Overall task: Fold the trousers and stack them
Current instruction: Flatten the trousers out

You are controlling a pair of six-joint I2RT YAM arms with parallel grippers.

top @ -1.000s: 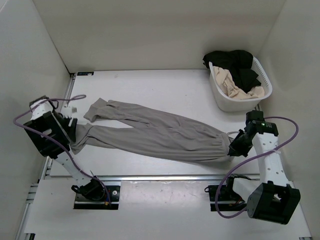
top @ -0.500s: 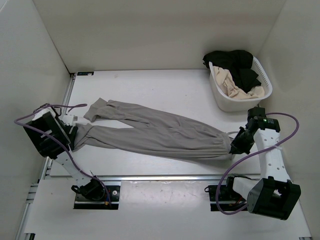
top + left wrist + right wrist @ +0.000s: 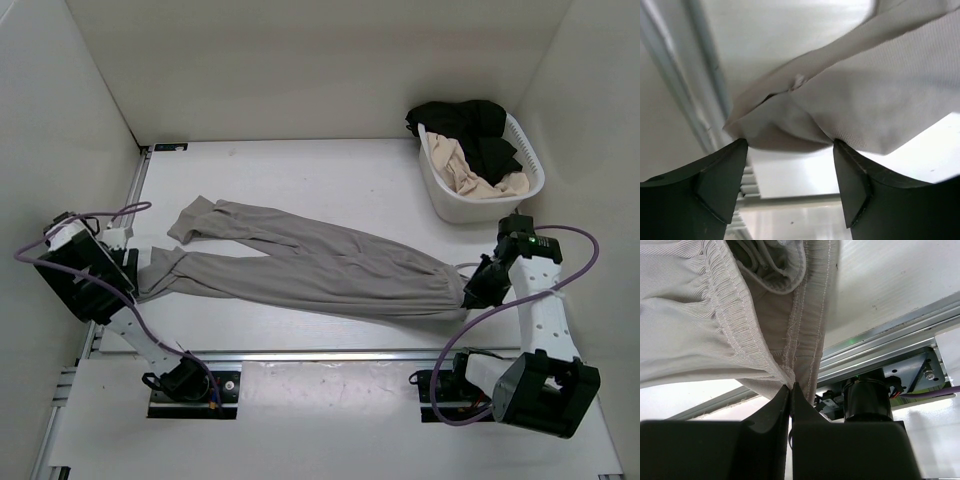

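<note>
The grey trousers (image 3: 300, 265) lie stretched across the desk (image 3: 330, 175). The right wrist view shows the right gripper (image 3: 790, 390) with jaws pinching the elastic waistband. The left wrist view shows the left gripper (image 3: 790, 150) with jaws spread, a leg cuff lying just beyond them, detail hidden overhead.

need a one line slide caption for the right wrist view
Right gripper pinched shut on the elastic waistband of the grey trousers, lifting that end above the table's edge rail.
</note>
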